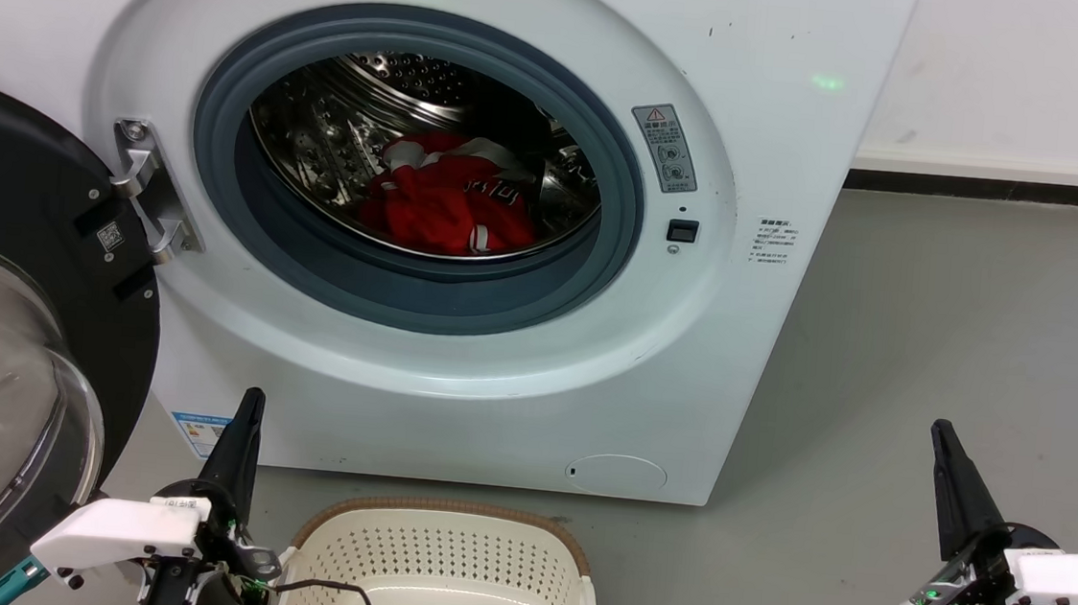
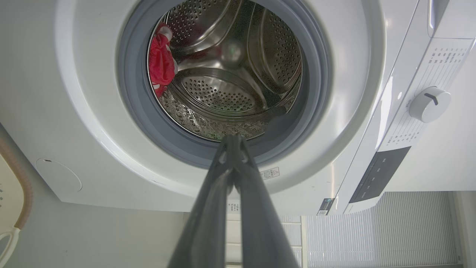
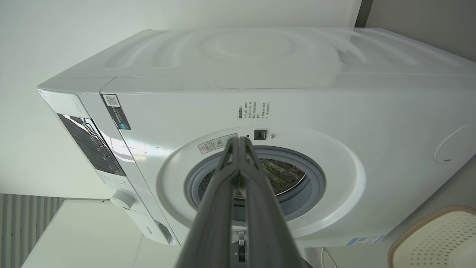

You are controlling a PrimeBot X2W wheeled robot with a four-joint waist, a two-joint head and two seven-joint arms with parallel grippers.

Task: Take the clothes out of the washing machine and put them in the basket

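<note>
Jaws pressed together on left gripper [image 1: 250, 405] and right gripper [image 1: 943, 440], low before washing machine [image 1: 756, 118]; clothes [image 1: 446, 204] inside, basket [image 1: 444, 526] between grippers.

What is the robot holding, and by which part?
Nothing. The left fingers and right fingers are shut, empty; the red white-striped fabric clothes lie in the shiny steel drum.

Grey warning-triangle sticker [image 1: 665, 147] on the front of the washing machine [image 1: 803, 121], print too small to read, white notice [image 1: 775, 242] of tiny illegible characters nearby, QR code [image 1: 109, 236] on the door [image 1: 20, 175].
</note>
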